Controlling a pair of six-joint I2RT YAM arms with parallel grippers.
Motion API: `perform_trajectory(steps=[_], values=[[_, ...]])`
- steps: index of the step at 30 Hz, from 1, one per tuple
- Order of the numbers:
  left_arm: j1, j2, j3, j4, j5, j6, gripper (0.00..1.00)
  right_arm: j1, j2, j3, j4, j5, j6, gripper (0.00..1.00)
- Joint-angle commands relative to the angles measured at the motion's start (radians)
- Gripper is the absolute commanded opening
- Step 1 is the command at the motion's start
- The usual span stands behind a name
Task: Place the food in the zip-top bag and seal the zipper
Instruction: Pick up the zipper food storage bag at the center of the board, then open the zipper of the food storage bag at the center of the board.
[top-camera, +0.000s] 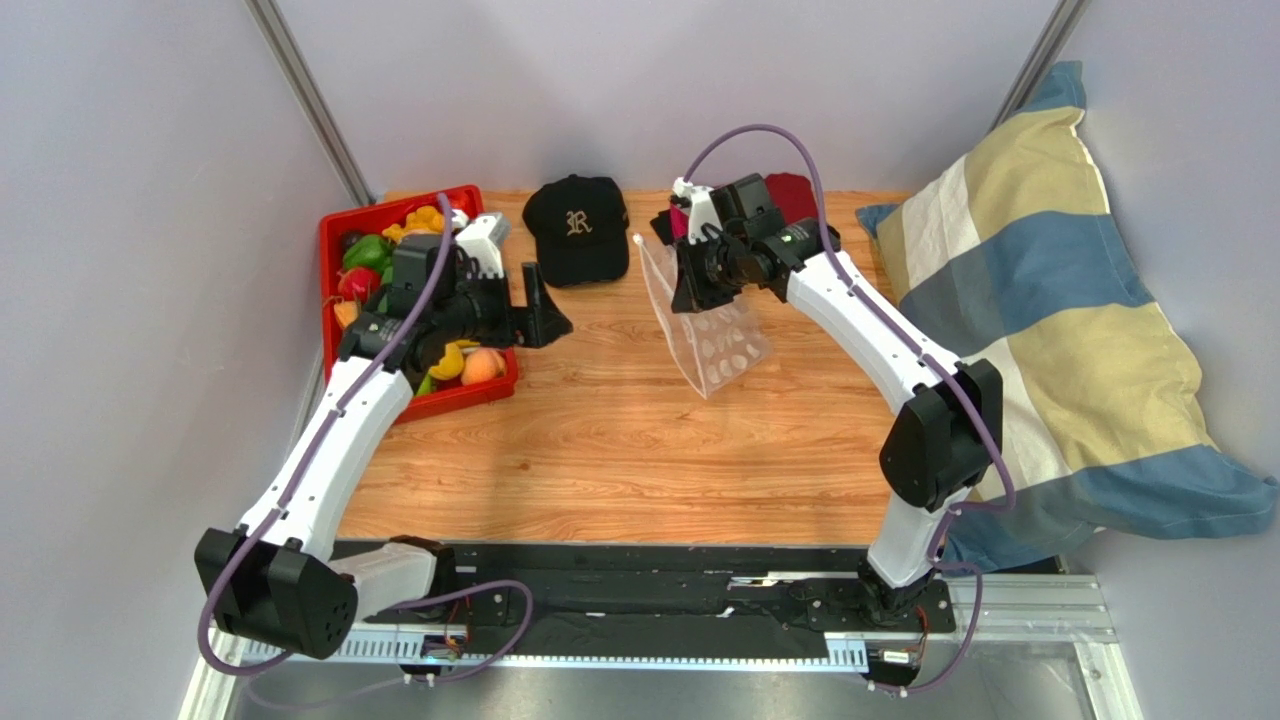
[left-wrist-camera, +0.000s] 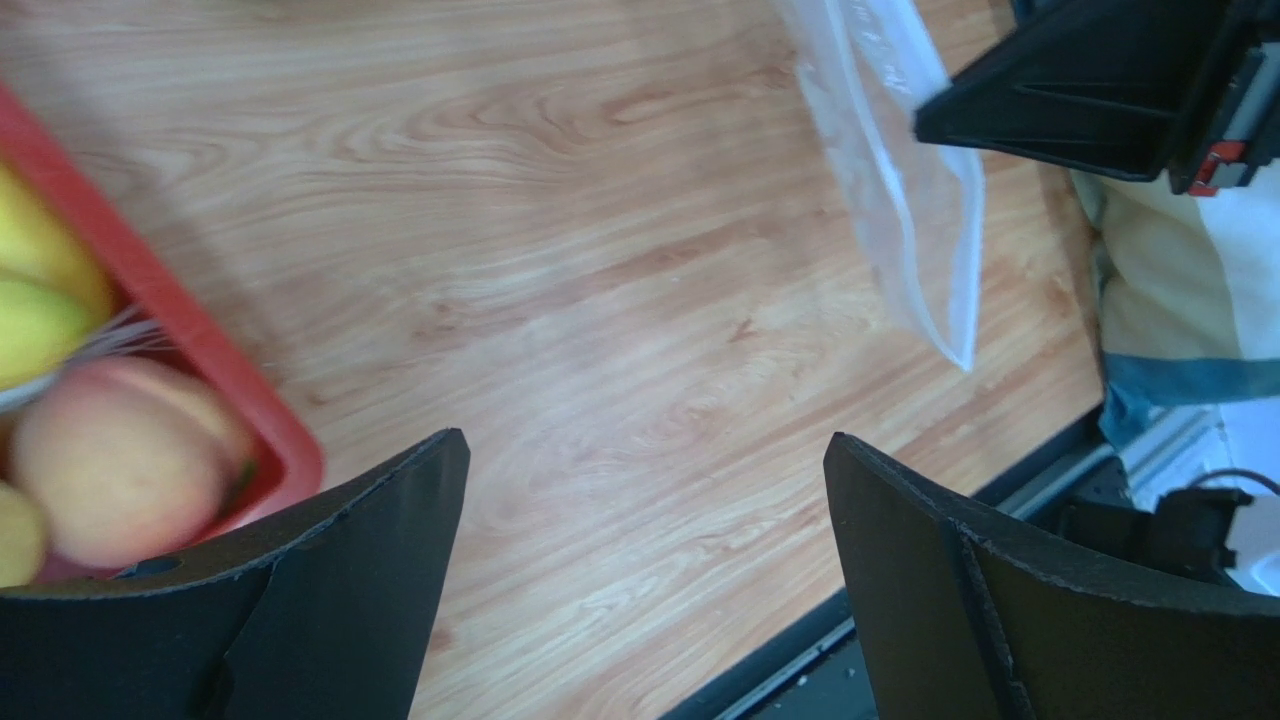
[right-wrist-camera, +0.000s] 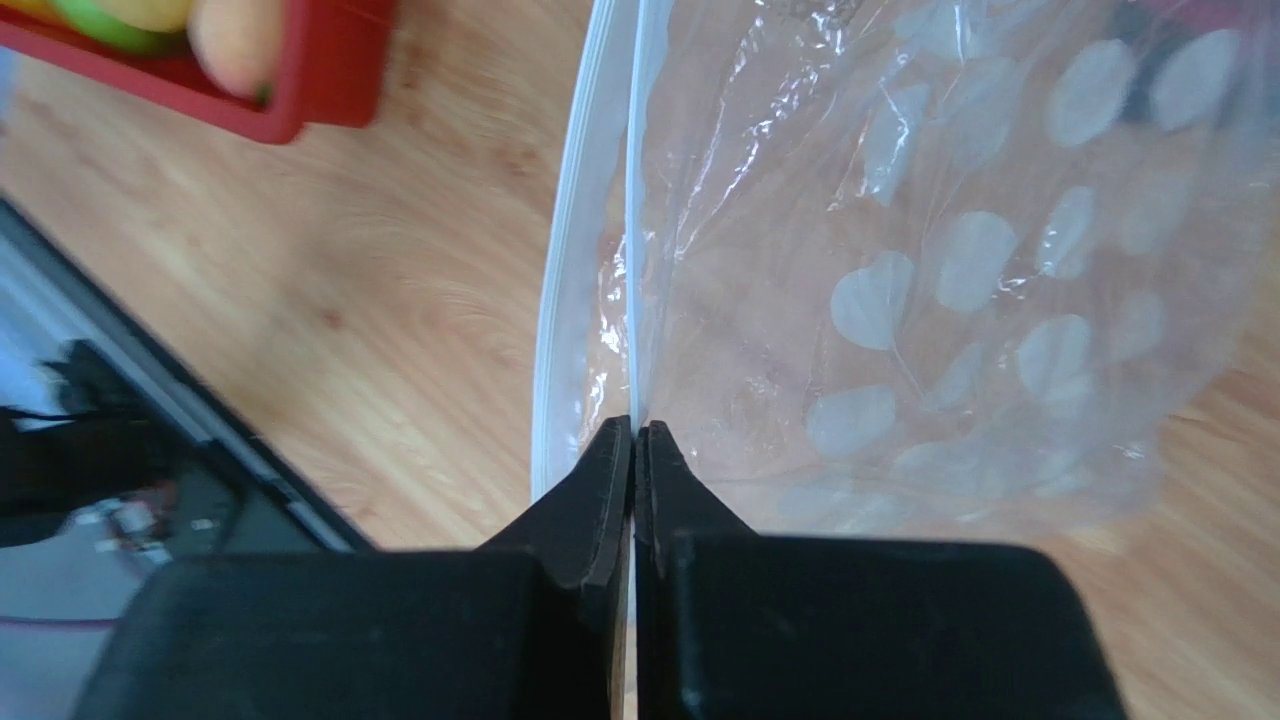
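Note:
The food (top-camera: 403, 285), glossy toy fruits, lies in a red tray (top-camera: 334, 225) at the left. A peach (left-wrist-camera: 120, 450) and yellow pieces show in the left wrist view. The zip-top bag (top-camera: 718, 330), clear with pale dots, hangs above the table's middle. My right gripper (top-camera: 684, 278) is shut on the bag's top edge (right-wrist-camera: 633, 428), beside the white zipper strip (right-wrist-camera: 579, 240). The bag (right-wrist-camera: 932, 270) looks empty. My left gripper (top-camera: 544, 312) is open and empty just right of the tray, above bare wood (left-wrist-camera: 643, 443). The bag (left-wrist-camera: 902, 165) shows far right there.
A black cap (top-camera: 577, 225) lies at the back between tray and bag. A striped pillow (top-camera: 1052, 300) fills the right side. A dark red item (top-camera: 792, 192) sits behind the right arm. The tray's corner (left-wrist-camera: 196, 353) lies left of my left fingers.

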Motion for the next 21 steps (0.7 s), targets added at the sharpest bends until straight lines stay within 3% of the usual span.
perform_trajectory(steps=[1, 10, 16, 19, 21], values=[[-0.08, 0.024, -0.006, 0.124, 0.005, -0.118, 0.98, 0.004, -0.023, -0.006, 0.097, -0.18, 0.187, 0.0], [-0.213, 0.122, -0.003, 0.204, -0.024, -0.175, 0.96, 0.017, -0.014, -0.034, 0.154, -0.271, 0.262, 0.0], [-0.236, 0.226, 0.036, 0.224, -0.049, -0.171, 0.76, 0.027, -0.018, -0.028, 0.16, -0.304, 0.276, 0.0], [-0.236, 0.261, 0.04, 0.207, -0.122, -0.157, 0.71, 0.027, -0.028, -0.029, 0.159, -0.314, 0.27, 0.0], [-0.232, 0.272, 0.042, 0.198, -0.147, -0.143, 0.61, 0.026, -0.034, -0.035, 0.151, -0.306, 0.259, 0.0]])
